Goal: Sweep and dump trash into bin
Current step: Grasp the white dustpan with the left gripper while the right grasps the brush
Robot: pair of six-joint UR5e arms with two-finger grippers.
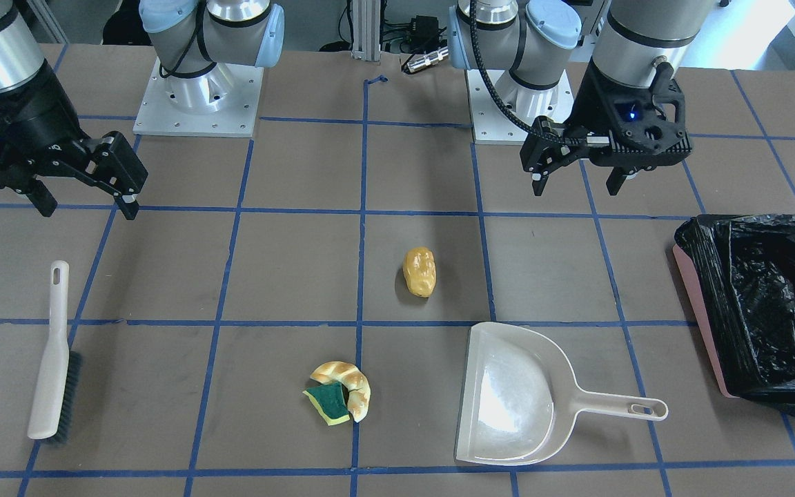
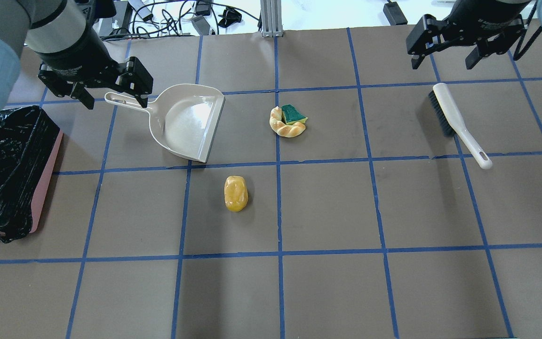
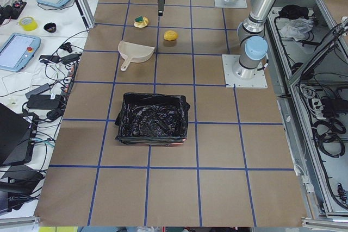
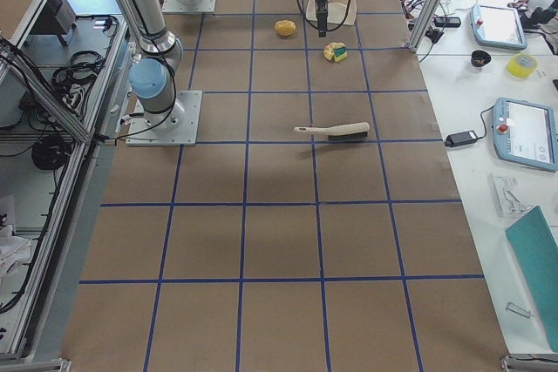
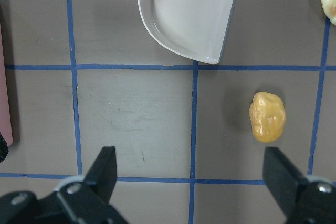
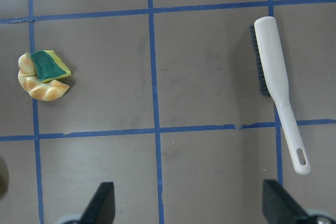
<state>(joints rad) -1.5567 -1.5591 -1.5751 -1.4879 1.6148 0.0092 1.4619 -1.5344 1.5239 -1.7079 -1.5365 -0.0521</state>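
Both grippers hang wide open, empty. Left gripper (image 2: 113,96) is nearer the dustpan (image 2: 186,122), which lies farther out, handle (image 2: 125,100) pointing left toward the bin (image 2: 45,188). Right gripper (image 2: 442,54) gets the brush (image 2: 450,113), lying near-to-far. Croissant (image 2: 287,128), sponge (image 2: 292,114), potato (image 2: 235,193) sit mid-table between them.

The table (image 2: 327,207) in front of you is covered in matte brown sheet and divided into squares by blue tape lines (image 2: 278,212). In the overhead view, an aluminium profile post (image 2: 267,19) stands at the table's far edge, with loose cables (image 2: 167,21) beside it. A white bench (image 4: 488,172) runs along that long side. It carries a handheld tablet (image 4: 526,132), a yellow tape roll (image 4: 523,64) and a teal folder (image 4: 536,267). Along the opposite long side, cable bundles (image 3: 326,118) lie inside a metal frame. Lighting is even and shadows are soft.
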